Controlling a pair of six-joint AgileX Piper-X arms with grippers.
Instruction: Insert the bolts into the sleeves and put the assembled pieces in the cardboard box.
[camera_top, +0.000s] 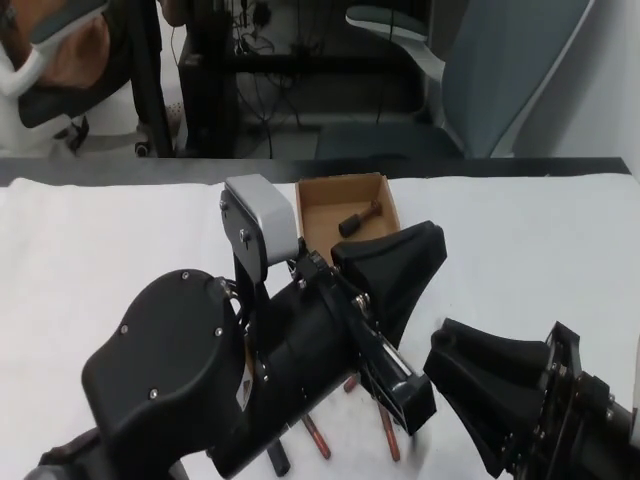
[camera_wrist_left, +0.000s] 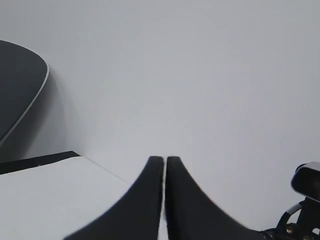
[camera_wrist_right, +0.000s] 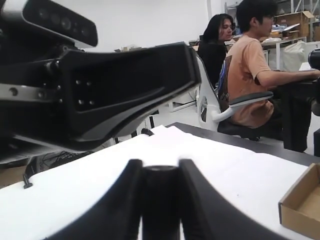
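Left gripper (camera_wrist_left: 164, 160) pressed together, empty, right gripper (camera_wrist_right: 160, 165) pinching a dark sleeve (camera_wrist_right: 160, 200), probably

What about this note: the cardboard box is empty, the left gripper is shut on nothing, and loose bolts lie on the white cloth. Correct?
One thing is wrong. The high view shows the cardboard box holding one dark piece with a reddish end. The rest stands: the left gripper is shut on nothing, and loose bolts lie on the white cloth.
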